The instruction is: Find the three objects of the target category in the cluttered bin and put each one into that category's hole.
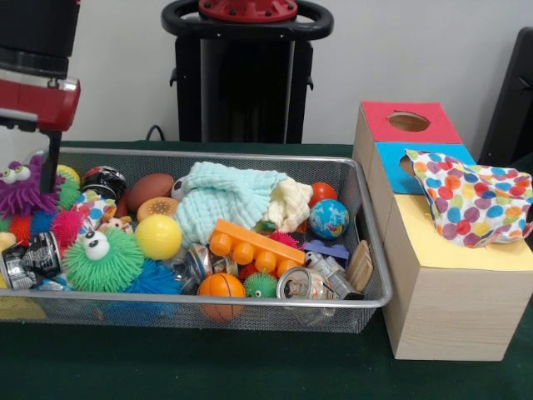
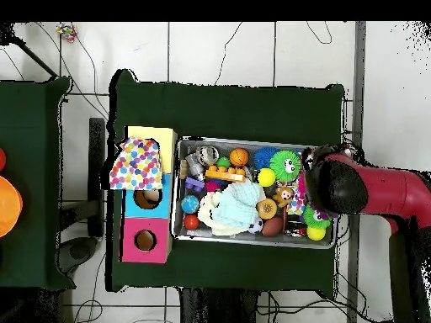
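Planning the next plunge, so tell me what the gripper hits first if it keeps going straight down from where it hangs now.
Probably the purple spiky toy at the bin's end, or the clutter beside it. The gripper shows only as a dark finger pointing down there. The overhead view hides the spot under the arm, so depth is uncertain.

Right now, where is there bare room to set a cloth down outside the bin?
Bare green table in front of the bin, and the yellow box top below the polka-dot cloth. The bin is packed throughout.
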Motion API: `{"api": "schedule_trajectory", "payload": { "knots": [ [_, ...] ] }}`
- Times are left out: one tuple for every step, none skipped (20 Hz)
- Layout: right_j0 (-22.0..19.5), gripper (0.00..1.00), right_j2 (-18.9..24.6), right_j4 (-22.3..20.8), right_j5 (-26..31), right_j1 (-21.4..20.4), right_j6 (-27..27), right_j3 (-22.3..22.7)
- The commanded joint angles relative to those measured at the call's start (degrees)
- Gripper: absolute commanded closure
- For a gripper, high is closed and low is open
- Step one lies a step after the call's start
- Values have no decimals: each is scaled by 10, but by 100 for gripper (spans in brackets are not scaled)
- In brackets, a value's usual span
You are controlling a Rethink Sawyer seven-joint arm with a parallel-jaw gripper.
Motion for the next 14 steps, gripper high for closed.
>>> {"api": "schedule_trajectory", "payload": {
  "knots": [
    [17, 0, 38, -4, 11, 10, -34, 13],
    [16, 0, 38, -4, 0, 22, -28, 23],
    [18, 0, 35, -5, -2, 26, -24, 34],
    [18, 0, 27, -12, -18, 18, -14, 50],
    [19, 0, 18, -23, -42, 8, -1, 62],
    [14, 0, 16, -29, -56, 10, -1, 68],
    [6, 0, 20, -35, -67, 13, -10, 69],
    [4, 0, 16, -49, -87, 13, -12, 68],
    [7, 0, 8, -61, -100, 16, -9, 60],
    [12, 0, 1, -71, -114, 25, -6, 50],
    [10, 0, 5, -74, -121, 35, -8, 41],
    [5, 0, 15, -68, -117, 40, -16, 36],
    [2, 0, 26, -61, -101, 38, -29, 32],
    [4, 0, 31, -53, -87, 32, -37, 28]
  ]
}}
